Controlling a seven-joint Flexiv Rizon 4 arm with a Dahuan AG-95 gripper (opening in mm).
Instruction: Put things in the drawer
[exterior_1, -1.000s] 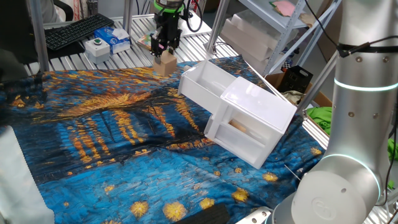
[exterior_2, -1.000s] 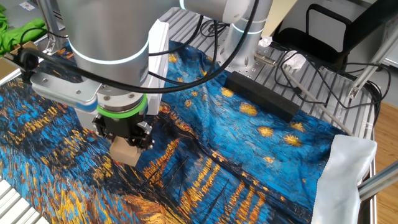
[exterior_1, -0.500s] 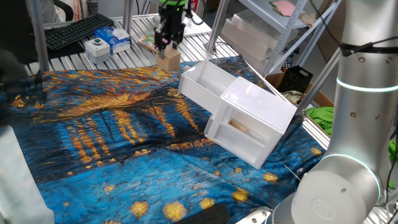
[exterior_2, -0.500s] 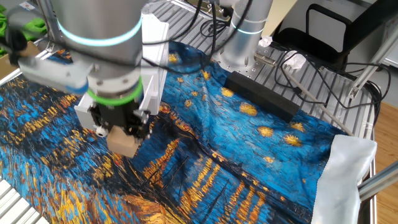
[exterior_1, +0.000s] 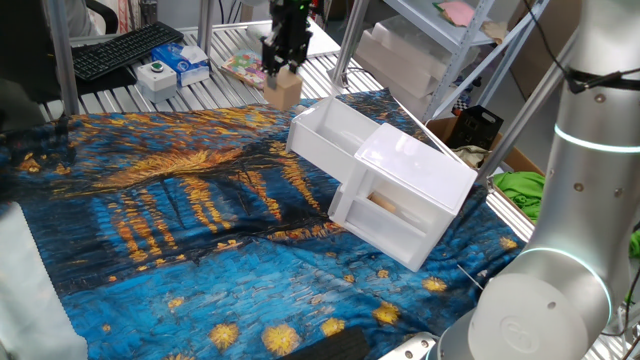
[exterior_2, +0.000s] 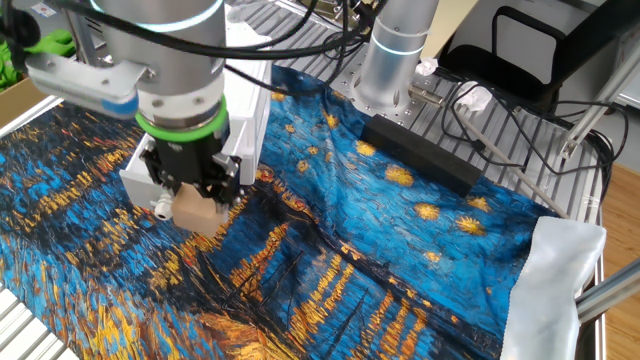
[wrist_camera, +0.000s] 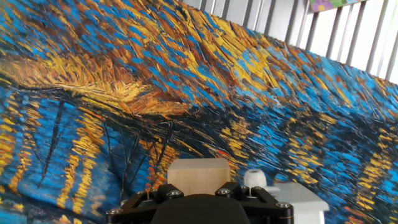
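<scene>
In one fixed view, taking the white cabinet as the landmark and reading from the left: a black keyboard and a small blue-and-white box lie on the slatted metal far to the cabinet's upper left, beyond the edge of the blue-and-gold painted cloth that covers the tabletop. Nearer the cabinet, the gripper hangs in the air with its jaws pinching the tan wooden block. The block is clear of the cloth, just up and left of the far corner of the upper drawer, not over its cavity. That drawer is a shallow white tray, pulled out of the cabinet toward the upper left, with nothing visible inside. Under it, the lower drawer shows something pale and tan through its clear front.

In the other fixed view, the block sits beneath the green-ringed wrist, held above the cloth, with a white corner of the drawer just left of it.

In the hand view, the block fills the gap between the black finger mounts, with the cloth below and a white edge just to its right.
</scene>
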